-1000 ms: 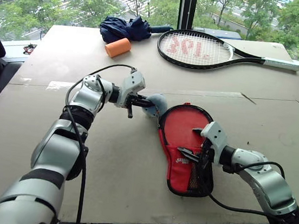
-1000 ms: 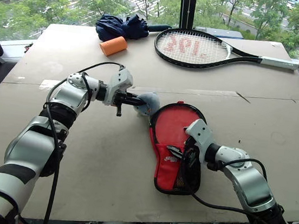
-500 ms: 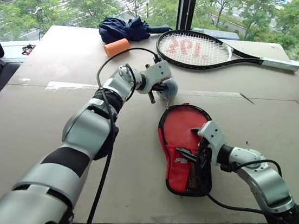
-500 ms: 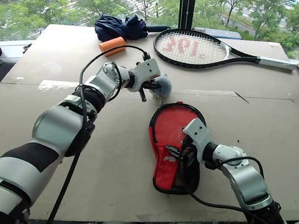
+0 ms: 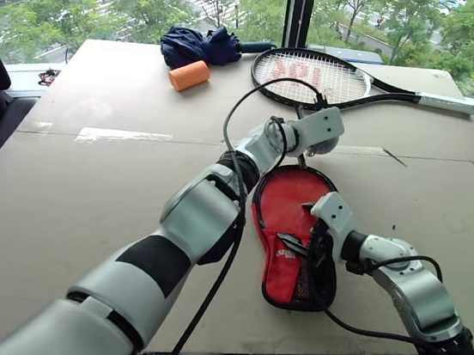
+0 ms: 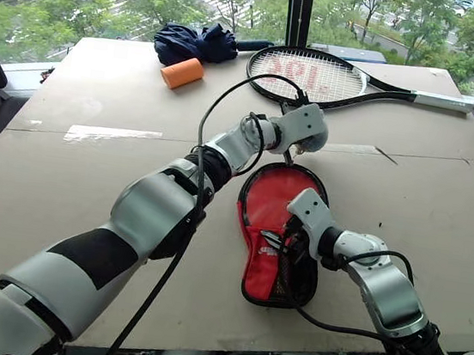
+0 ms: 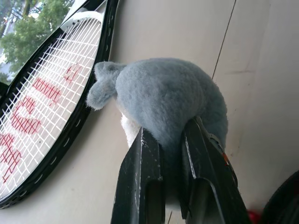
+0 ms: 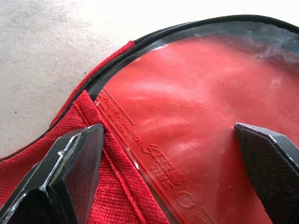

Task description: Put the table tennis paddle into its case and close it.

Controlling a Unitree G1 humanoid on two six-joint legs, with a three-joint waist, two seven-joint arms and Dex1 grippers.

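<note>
Table tennis paddle (image 8: pixel 196 126) lying inside the open case (image 5: pixel 282 270) on the counter (image 5: pixel 91 168), right hand (image 5: pixel 310 230) spread wide over it; left hand (image 7: pixel 173 186) clenched on grey plush toy (image 7: pixel 168 93) beside tennis racket (image 5: pixel 353 79).

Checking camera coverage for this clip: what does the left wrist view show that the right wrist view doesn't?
Left wrist: the left gripper shut on a grey plush toy, beside the tennis racket. Right wrist: the open right gripper over the table tennis paddle lying in the case, under clear plastic. Both show the table.
</note>
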